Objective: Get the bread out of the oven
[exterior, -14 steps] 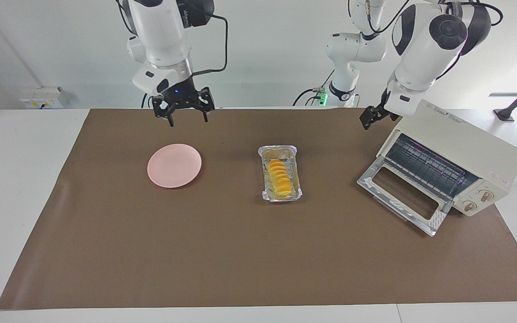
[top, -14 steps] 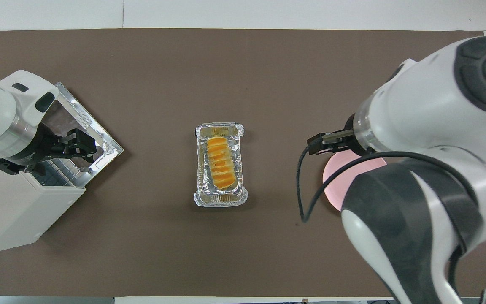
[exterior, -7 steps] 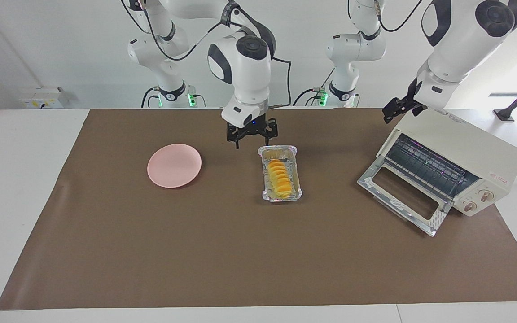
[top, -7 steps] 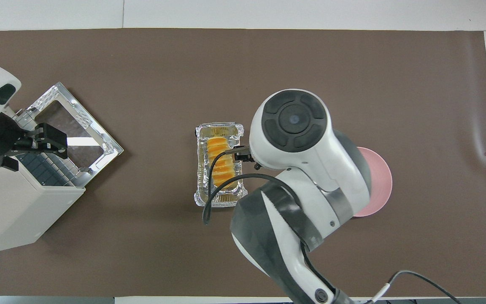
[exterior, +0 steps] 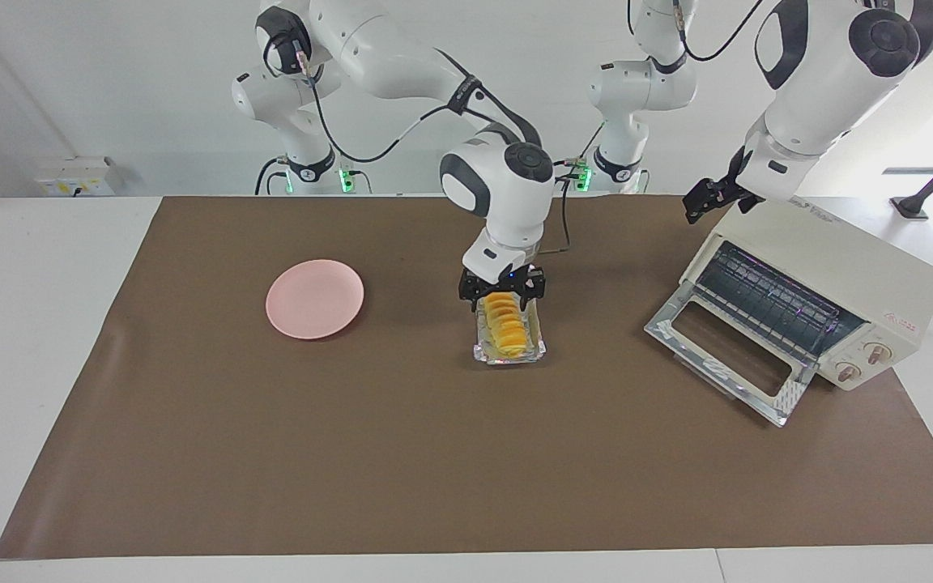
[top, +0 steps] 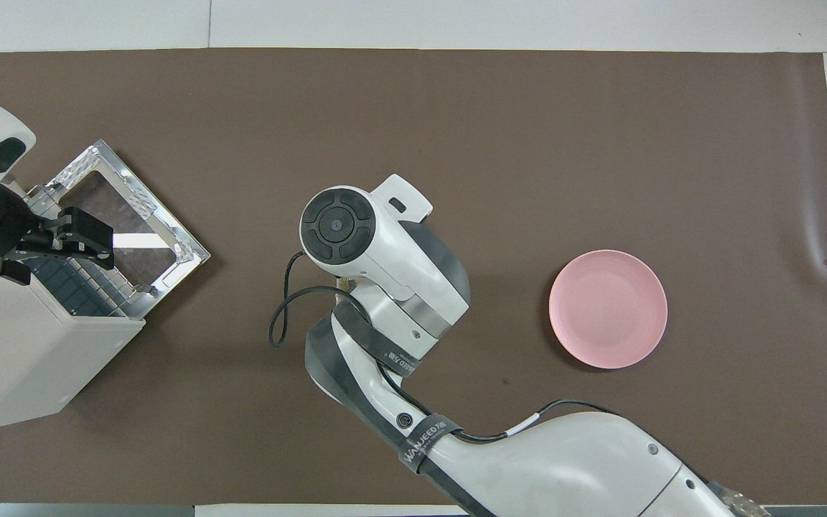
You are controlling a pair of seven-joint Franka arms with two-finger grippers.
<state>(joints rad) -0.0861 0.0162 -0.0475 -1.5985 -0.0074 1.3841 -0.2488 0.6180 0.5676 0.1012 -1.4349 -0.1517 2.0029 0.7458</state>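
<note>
Golden ridged bread (exterior: 506, 327) lies outside the open-doored cream oven (exterior: 827, 295).

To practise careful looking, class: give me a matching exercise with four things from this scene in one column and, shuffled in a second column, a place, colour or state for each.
Column one:
1. bread
2. oven door
3. plate
4. left tool

Column two:
a. folded down, open
b. pink
c. up over the top edge of the oven
d. lying in the foil tray

Pairs: 1-d, 2-a, 3-b, 4-c
</note>
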